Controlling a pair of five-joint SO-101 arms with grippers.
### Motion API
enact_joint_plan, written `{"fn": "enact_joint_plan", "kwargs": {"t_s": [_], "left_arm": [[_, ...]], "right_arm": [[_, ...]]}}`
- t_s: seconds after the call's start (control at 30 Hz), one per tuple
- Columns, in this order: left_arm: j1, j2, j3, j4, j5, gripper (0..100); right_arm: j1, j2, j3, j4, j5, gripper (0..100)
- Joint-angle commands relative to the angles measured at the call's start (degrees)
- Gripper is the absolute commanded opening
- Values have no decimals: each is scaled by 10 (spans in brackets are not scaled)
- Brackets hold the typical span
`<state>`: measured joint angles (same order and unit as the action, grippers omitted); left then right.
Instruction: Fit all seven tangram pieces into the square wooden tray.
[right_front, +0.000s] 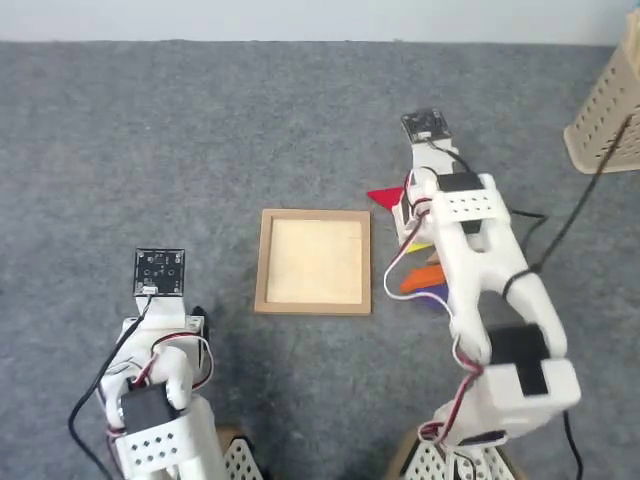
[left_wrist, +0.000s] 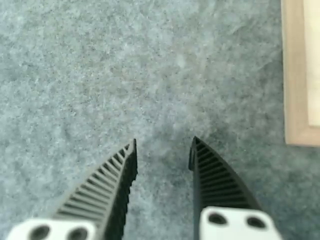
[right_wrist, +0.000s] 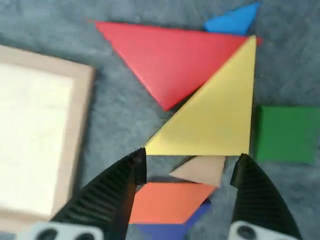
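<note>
Seven tangram pieces (right_wrist: 215, 110) cluster under the right gripper (right_wrist: 191, 159), beside the tray (right_wrist: 74, 125).

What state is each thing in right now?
Tray, empty.
Left gripper, open, holding nothing.
Right gripper, open, holding nothing.
Red triangle, flat, outside tray.
Yellow triangle, flat, outside tray.
Green square, flat, outside tray.
Orange piece, flat, outside tray.

setting: robotics lab | cues: felt-covered table (right_front: 150, 130), left arm (right_front: 160, 400), right arm (right_front: 480, 270)
</note>
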<state>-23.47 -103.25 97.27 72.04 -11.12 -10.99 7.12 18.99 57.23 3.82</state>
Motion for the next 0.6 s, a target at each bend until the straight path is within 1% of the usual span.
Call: {"fn": "enact_joint_plan", "kwargs": {"t_s": [0.0,0.17,0.47,0.57], "left_arm": [[-2,-4,-7,2,-4,168],[-2,-4,-7,2,-4,168],[-2,-4,-7,2,-4,168],[-2,-4,-7,2,-4,168]], "right_arm": [[-1,18,-66,-22,6,281],[0,68,-93,-28,-35,281],[24,138,-125,-22,-38,274],[22,142,-125,-17,-39,208]]}}
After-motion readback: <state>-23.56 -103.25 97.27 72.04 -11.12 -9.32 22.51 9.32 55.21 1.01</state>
